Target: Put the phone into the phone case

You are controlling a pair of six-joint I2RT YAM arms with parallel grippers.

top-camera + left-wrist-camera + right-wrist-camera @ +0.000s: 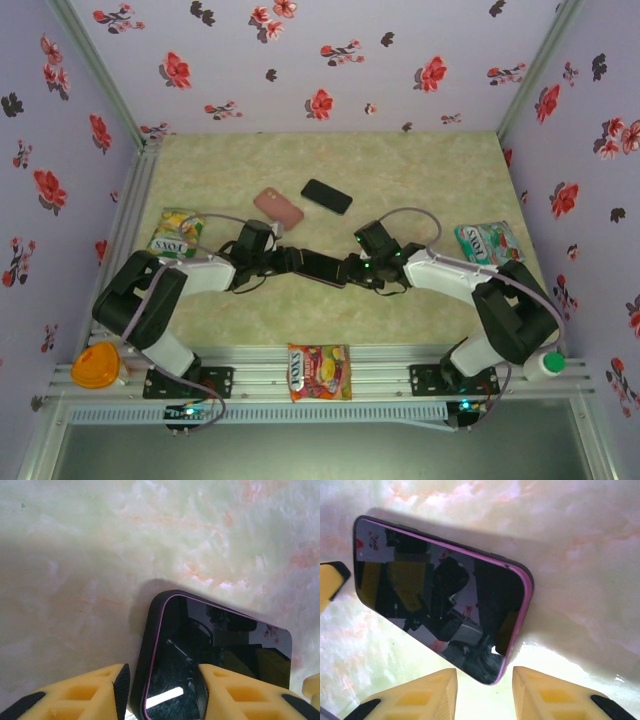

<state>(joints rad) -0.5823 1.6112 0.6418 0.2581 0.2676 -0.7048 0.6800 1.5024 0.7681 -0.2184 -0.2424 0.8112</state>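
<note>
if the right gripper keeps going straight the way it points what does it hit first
The dark phone with the pink rim: its near corner lies between the open jaws of the right gripper. Past it, probably the left gripper.

The table is viewed from above and behind; one phone is seen close, from above, by both wrist cameras.
</note>
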